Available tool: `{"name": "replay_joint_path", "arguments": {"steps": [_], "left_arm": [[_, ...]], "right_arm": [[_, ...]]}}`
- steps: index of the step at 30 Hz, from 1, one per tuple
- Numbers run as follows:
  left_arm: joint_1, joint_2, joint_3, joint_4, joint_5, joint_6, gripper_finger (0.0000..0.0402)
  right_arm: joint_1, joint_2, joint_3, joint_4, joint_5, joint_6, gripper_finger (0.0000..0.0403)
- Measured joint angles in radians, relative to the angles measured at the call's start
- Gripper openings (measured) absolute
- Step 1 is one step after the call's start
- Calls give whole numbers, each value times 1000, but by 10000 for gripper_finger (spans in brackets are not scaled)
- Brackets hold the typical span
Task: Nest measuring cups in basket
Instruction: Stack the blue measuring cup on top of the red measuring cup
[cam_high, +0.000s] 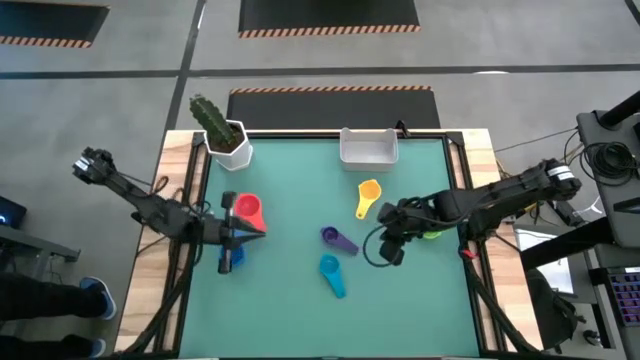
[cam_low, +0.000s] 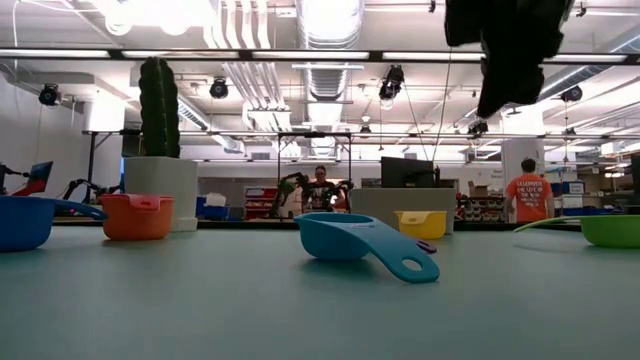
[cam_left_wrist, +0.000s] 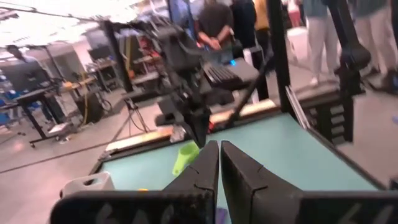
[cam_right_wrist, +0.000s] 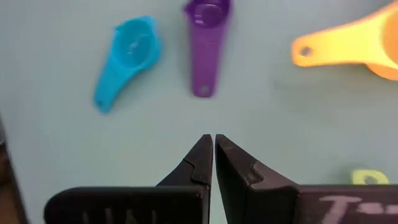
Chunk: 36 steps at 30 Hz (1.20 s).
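Note:
Several measuring cups lie apart on the green mat, each resting on its bowl and handle: red (cam_high: 247, 209), blue (cam_high: 230, 256), purple (cam_high: 338, 238), teal (cam_high: 331, 274), yellow (cam_high: 368, 196) and green (cam_high: 433, 233). The white basket (cam_high: 368, 148) stands at the far edge. My left gripper (cam_high: 262, 232) is shut and level, raised between the red and blue cups. Raised beside the green cup, my right gripper (cam_high: 388, 250) is shut and slants down. In the right wrist view it (cam_right_wrist: 213, 147) is short of the purple cup (cam_right_wrist: 207, 42) and the teal cup (cam_right_wrist: 127, 59).
A white pot with a green cactus (cam_high: 222, 135) stands at the mat's far left corner. Black rails (cam_high: 478, 200) border the mat. Bare mat lies along the near edge (cam_high: 300, 325). People stand in the room beyond the table (cam_low: 527, 192).

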Motion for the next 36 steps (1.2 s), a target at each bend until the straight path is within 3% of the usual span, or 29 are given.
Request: {"name": "replay_joint_path", "arguments": {"steps": [12,21,36], "left_arm": [[10,-175,-100,58,-70,-2,0],[10,-186,-103,58,-70,-2,0],[10,-186,-103,56,-70,-7,0]], "right_arm": [[-165,31,-19,-58,21,9,9],[-258,107,41,-104,37,-58,9],[-273,215,118,-108,71,-167,9]]}}
